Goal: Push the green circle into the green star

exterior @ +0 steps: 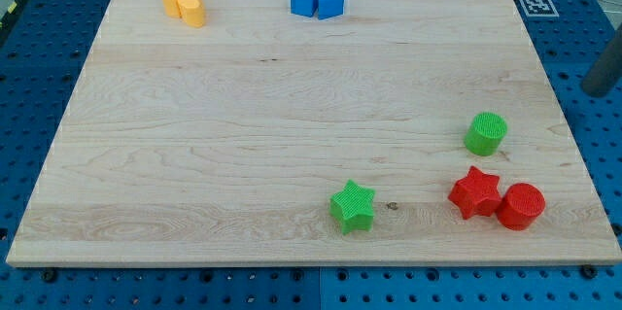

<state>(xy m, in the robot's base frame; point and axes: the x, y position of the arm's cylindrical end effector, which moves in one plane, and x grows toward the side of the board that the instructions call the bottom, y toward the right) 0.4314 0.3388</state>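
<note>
A dark grey part of my arm (pixel 604 69) is showing at the view's right edge, beyond the wooden board (pixel 292 106), up and to the right of the green circle (pixel 485 133). My tip is showing there.

Green circle (pixel 485 133) and star (pixel 352 206), 2 red, 2 blue, 2 yellow blocks.

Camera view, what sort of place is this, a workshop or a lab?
Probably a robotics lab bench: a wooden board lies on a blue perforated table, a printed marker tag sits at its corner, and sorted blocks like the green star. My tip is visible.
</note>
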